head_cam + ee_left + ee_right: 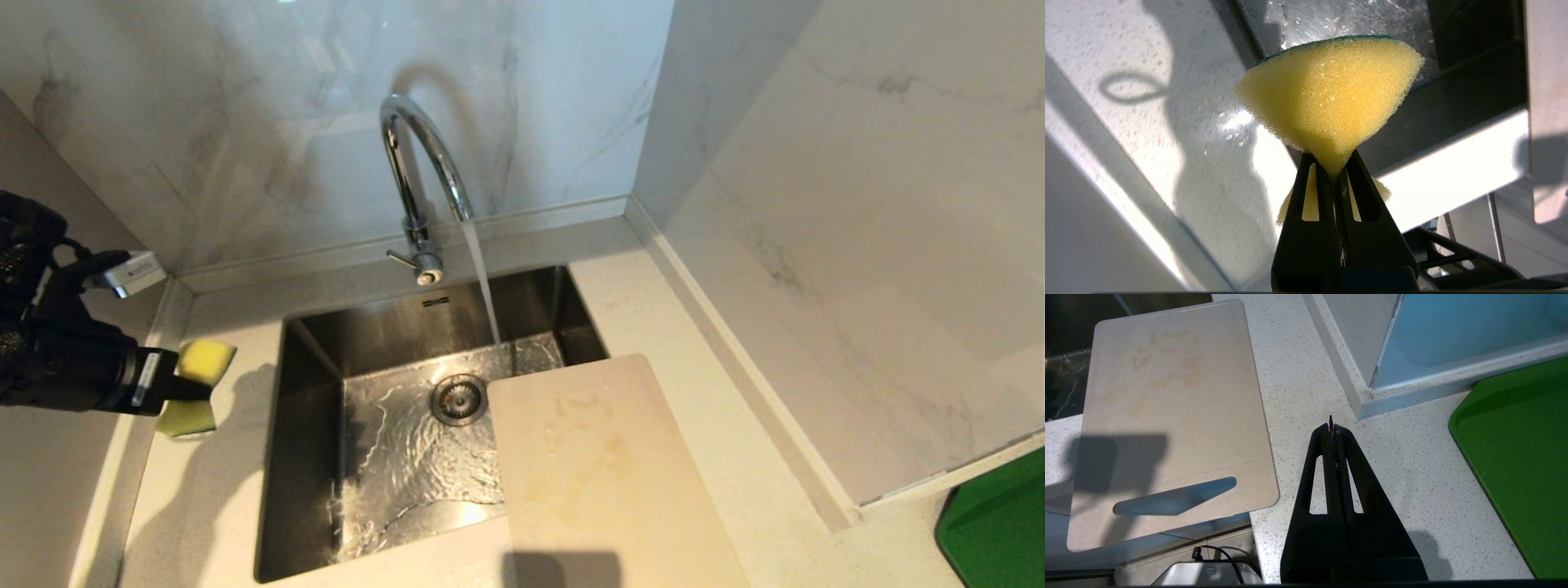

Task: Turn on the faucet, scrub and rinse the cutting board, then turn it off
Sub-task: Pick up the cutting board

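Water runs in a thin clear stream from the faucet [418, 175], one tall chrome gooseneck with an arched spout and a short side lever at its base, standing on the ledge behind the sink [310, 457]. The sink is a single square basin of brushed steel; the stream lands beside its round drain [458, 399] and spreads in rippled sheets across the floor of the basin.

One cutting board [600, 474], thin, cream-white plastic with rounded corners and faint yellowish stains, lies flat across the sink's right rim, its far left corner overhanging the basin and the rest on the speckled pale countertop [702, 384]. In the right wrist view its slot handle shows at the near end, which juts past the counter's front edge.

The left gripper [192, 390] hangs over the counter to the left of the sink, its black fingers pinching one sponge [196, 384], porous yellow foam with a dark green backing, squeezed so hard at the middle that it flares out like a fan. The sponge is well apart from the board.

The right gripper [1331, 428] hovers above the counter to the right of the board, fingers pressed together on nothing. A green tray [1519, 465] with a raised rim lies further right. Glossy marbled walls close the corner.
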Motion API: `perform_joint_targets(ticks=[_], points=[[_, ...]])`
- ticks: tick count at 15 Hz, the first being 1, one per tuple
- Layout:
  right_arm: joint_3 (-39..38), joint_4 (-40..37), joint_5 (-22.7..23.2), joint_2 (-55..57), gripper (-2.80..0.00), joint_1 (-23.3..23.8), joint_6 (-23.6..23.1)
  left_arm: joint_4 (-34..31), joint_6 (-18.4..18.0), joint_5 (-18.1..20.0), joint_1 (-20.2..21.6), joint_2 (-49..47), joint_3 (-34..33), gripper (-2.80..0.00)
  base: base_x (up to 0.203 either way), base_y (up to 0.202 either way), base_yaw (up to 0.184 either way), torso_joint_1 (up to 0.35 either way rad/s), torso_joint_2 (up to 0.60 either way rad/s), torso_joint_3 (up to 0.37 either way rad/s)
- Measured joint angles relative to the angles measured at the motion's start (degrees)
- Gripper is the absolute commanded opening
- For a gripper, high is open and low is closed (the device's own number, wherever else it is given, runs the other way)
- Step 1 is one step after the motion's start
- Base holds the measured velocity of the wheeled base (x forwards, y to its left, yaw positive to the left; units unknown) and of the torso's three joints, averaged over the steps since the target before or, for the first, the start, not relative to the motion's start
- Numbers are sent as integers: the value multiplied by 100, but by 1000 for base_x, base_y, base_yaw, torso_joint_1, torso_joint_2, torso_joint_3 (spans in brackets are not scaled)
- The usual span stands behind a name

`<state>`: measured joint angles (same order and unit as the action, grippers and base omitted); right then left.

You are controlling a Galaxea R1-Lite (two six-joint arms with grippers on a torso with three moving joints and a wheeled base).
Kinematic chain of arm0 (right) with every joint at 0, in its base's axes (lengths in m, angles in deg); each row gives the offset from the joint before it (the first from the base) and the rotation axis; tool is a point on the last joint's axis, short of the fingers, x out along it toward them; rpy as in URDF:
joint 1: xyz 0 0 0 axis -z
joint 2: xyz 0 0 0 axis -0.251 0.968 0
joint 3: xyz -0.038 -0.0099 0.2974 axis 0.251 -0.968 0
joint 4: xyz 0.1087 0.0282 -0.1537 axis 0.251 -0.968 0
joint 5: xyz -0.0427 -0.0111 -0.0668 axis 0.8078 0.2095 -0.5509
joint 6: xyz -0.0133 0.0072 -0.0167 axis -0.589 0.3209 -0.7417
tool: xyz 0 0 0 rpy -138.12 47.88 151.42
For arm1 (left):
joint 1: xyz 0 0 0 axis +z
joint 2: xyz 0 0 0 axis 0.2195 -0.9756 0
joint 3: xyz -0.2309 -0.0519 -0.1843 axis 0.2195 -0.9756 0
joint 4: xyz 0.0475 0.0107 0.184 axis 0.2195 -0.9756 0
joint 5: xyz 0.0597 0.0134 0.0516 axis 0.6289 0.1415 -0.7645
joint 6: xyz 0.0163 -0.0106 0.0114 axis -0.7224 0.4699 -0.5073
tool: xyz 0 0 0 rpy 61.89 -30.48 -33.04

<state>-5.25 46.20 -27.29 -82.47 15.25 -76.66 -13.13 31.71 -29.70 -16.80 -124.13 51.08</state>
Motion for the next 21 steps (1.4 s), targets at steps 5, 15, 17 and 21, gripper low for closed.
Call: perform_joint_targets(ticks=[5,15,17,21], points=[[0,0,0,0,-280,0,0,677,-29,-410,-50,1158,-1018,-280,0,0,0,0,0,0],[0,0,-2,0,-280,0,0,2637,-168,-1181,2,4252,-5101,-280,0,0,0,0,0,0],[0,-2,0,0,-280,1,1,3029,-158,-1244,118,4714,-5783,-280,0,0,0,0,0,0],[0,0,0,0,-280,2,0,3396,-184,-1245,342,5461,-6444,-280,0,0,0,0,0,0]])
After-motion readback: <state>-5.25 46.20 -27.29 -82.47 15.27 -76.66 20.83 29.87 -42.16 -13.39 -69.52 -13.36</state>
